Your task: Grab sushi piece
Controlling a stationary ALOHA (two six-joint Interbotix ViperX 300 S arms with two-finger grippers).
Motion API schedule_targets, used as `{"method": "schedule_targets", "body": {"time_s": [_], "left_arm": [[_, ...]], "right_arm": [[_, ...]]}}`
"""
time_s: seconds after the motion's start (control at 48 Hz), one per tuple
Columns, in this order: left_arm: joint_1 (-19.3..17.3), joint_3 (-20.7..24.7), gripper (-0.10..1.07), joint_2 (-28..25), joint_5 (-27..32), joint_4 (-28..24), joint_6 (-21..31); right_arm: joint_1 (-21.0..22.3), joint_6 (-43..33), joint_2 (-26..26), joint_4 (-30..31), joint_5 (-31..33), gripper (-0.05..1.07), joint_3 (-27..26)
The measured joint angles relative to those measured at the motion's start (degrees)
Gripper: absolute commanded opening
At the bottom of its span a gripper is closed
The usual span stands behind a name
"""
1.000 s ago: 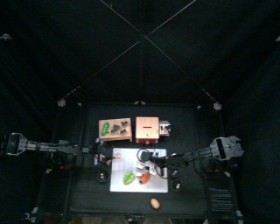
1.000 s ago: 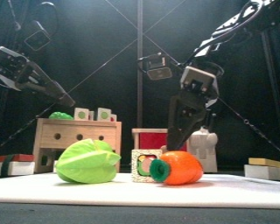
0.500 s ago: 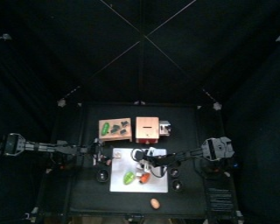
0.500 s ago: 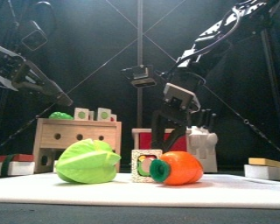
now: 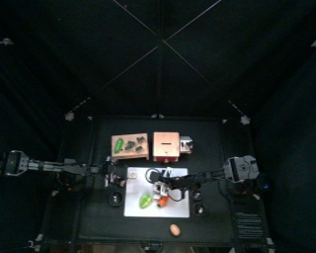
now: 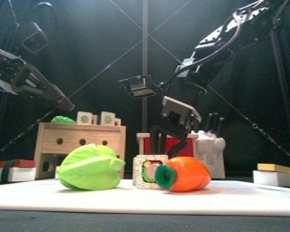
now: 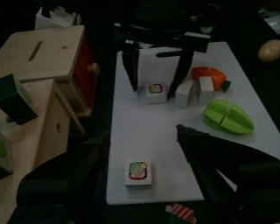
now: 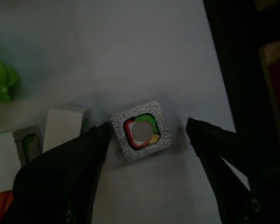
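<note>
Through the right wrist view we see our right gripper [image 8: 143, 131] spread wide, straddling the sushi piece [image 8: 143, 131] on the white board [image 8: 166, 61]; the front view shows that piece partly behind the orange toy [image 6: 184, 174]. Our left gripper [image 7: 136, 157] hangs released near the board's left edge.

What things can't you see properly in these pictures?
- Sushi piece: in the front view the orange toy covers part of it.
- Right gripper: the top view is too small to show its jaws.
- Left gripper: its fingertips look dark and blurred in the left wrist view.
- Egg: out of sight in the front view.
- Wooden box: the green toy hides its lower front.
</note>
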State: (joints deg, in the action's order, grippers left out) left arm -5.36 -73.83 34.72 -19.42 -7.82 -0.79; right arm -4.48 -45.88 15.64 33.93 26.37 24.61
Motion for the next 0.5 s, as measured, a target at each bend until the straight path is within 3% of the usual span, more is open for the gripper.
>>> {"method": "schedule_targets", "body": {"time_s": [0.125, 0.271, 0.5], "left_arm": [[0.0, 0.1, 0.95, 0.0, 0.0, 0.2, -0.1], [0.0, 0.0, 0.95, 0.0, 0.0, 0.2, -0.1], [0.0, -0.1, 0.95, 0.0, 0.0, 0.4, 0.0]], "right_arm": [[-0.1, 0.0, 0.2, -0.3, -0.1, 0.86, -0.2], [-0.4, 0.0, 0.2, -0.2, 0.4, 0.61, -0.3], [-0.5, 0.2, -2.4, 0.0, 6.7, 0.59, -1.1]]}}
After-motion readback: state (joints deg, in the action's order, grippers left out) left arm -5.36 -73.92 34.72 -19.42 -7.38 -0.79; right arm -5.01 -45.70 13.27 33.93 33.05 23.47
